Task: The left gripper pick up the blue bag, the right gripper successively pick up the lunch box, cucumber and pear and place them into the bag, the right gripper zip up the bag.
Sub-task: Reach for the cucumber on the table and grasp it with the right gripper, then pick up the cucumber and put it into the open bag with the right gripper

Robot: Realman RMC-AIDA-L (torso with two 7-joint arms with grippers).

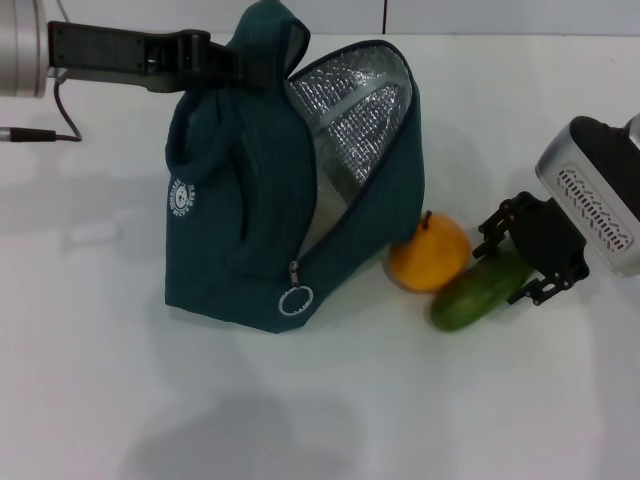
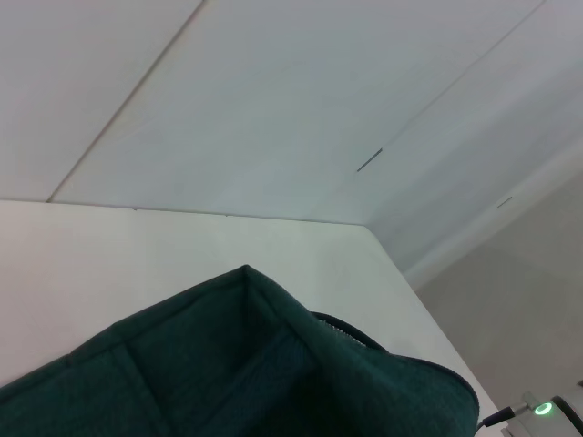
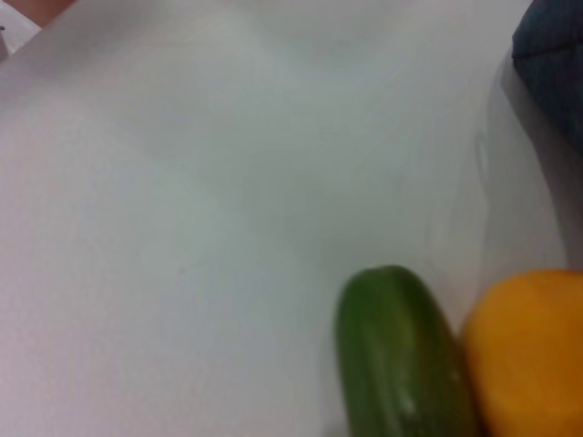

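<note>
Your left gripper (image 1: 215,60) is clamped together on the top of the blue bag (image 1: 250,200), at its handles, holding it upright on the white table (image 1: 300,420) with the mouth gaping toward your right side and the silver lining showing. The zipper ring pull (image 1: 296,300) hangs low at the front corner.

Your right gripper (image 1: 535,262) sits down at the far end of the cucumber (image 1: 478,293); its fingers look to be either side of that end, but they have not closed on it yet. The cucumber lies on the table with its long axis running from the gripper forward and toward the bag, its near end free. The pear (image 1: 430,252) rests just beside it, touching or nearly so, between the cucumber and the bag's open side.

No lunch box shows outside the bag, so it is probably inside already.

The move ahead hinges on this: the bag's opening lies up and to the left of the right gripper, with the pear in the way
</note>
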